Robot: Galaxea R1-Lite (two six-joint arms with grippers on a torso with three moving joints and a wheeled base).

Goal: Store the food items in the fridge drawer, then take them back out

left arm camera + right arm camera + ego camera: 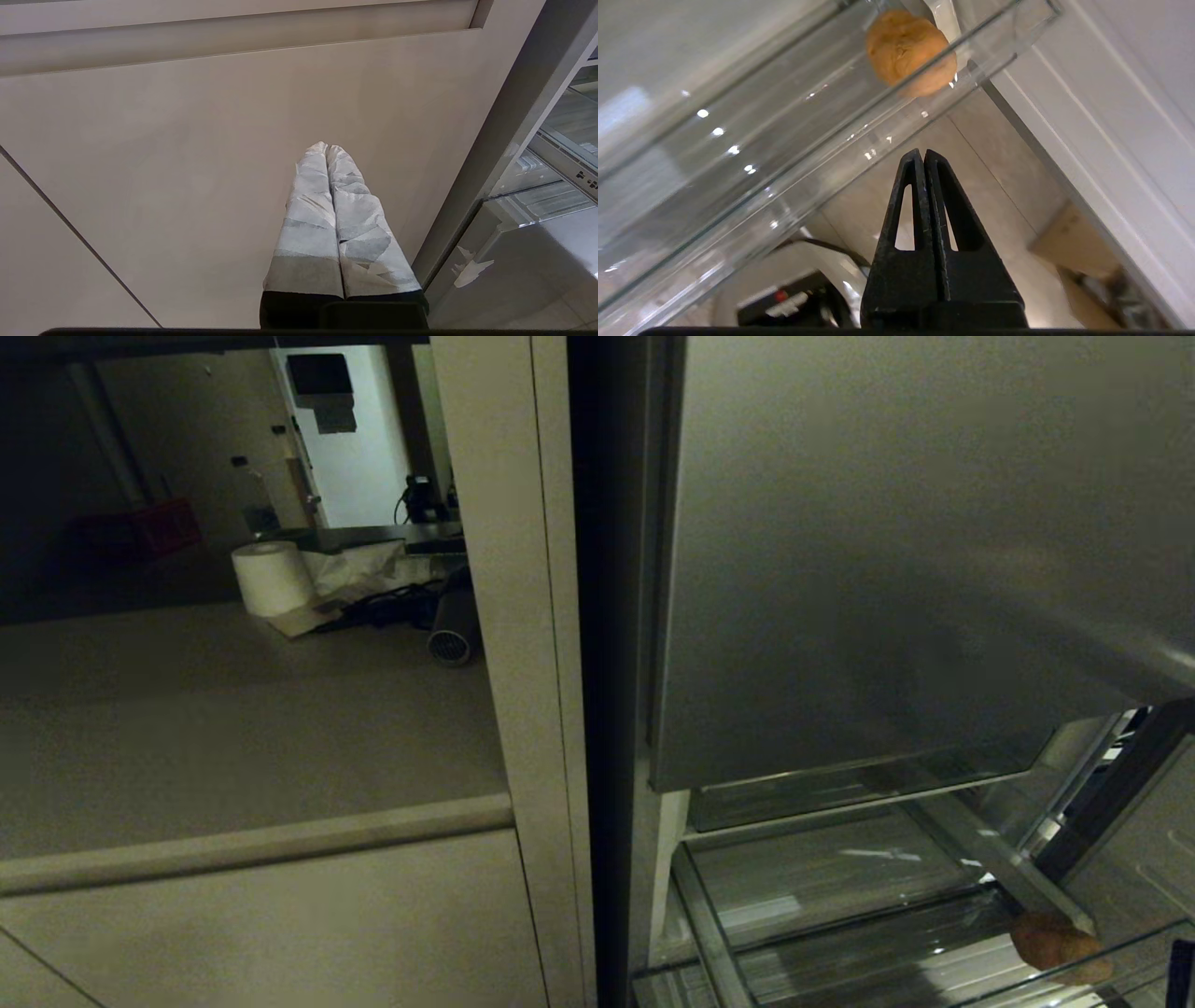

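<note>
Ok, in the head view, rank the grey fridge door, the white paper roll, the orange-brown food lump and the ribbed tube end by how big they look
1. Grey fridge door, far the largest.
2. White paper roll.
3. Orange-brown food lump.
4. Ribbed tube end.

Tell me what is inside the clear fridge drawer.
One orange-brown food item lies inside the fridge drawer, near one end by the clear front wall. Nothing else shows on the visible floor; the part under the steel door is hidden.
</note>
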